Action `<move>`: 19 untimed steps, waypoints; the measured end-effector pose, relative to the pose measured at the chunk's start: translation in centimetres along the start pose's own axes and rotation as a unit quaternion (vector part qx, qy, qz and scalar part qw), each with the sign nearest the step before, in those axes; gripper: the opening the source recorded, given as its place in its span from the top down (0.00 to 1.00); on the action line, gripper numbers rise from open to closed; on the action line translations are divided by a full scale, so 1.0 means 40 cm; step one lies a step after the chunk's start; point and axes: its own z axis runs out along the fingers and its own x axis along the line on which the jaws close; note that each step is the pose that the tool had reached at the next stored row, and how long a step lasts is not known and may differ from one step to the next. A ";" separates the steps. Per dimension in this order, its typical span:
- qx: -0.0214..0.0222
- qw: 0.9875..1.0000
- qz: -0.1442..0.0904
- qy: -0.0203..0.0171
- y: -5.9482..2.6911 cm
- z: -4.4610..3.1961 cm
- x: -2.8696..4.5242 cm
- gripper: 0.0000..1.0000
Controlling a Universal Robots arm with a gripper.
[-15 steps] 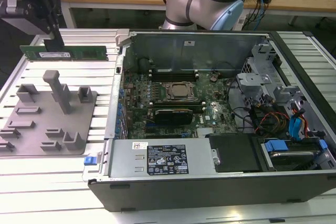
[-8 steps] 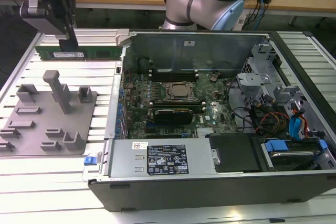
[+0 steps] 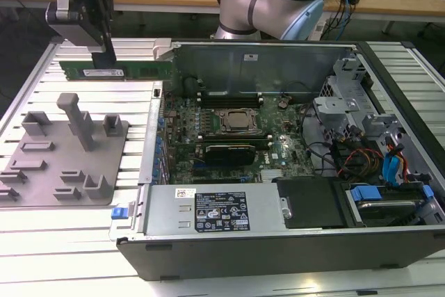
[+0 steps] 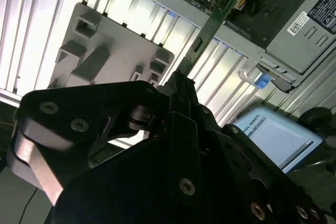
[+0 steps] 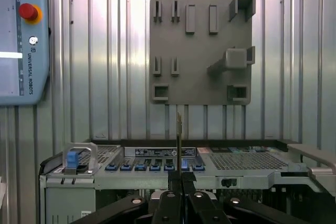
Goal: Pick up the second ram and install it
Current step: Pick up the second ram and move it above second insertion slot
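Observation:
The second ram (image 3: 122, 70), a long green stick with dark chips, hangs level in the air above the ribbed table at the exterior view's upper left, over the far side of the grey fixture plate (image 3: 49, 179). My gripper (image 3: 105, 59) is shut on its top edge near the middle. In the first wrist view the ram (image 5: 178, 135) shows edge-on, rising from between my fingers (image 5: 169, 188). In the second wrist view the stick (image 4: 210, 27) juts out past my gripper (image 4: 178, 80) toward the open computer case (image 4: 273, 51).
The open computer case (image 3: 389, 67) lies at the exterior view's right, with its motherboard (image 3: 181, 119), processor socket (image 3: 238, 121) and long dark slots (image 3: 215, 100). A power supply (image 3: 215, 210) sits along its near side. A teach pendant (image 5: 21, 40) lies on the table.

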 end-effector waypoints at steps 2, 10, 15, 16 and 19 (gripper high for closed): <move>0.000 1.000 0.000 0.000 -0.010 0.000 0.000 0.91; 0.000 1.000 0.000 0.000 -0.046 0.000 0.000 0.91; 0.000 1.000 0.000 0.000 -0.072 0.000 0.000 0.91; 0.000 1.000 0.000 0.000 -0.103 0.001 0.000 0.91; 0.000 1.000 0.000 0.000 -0.140 0.001 0.000 0.91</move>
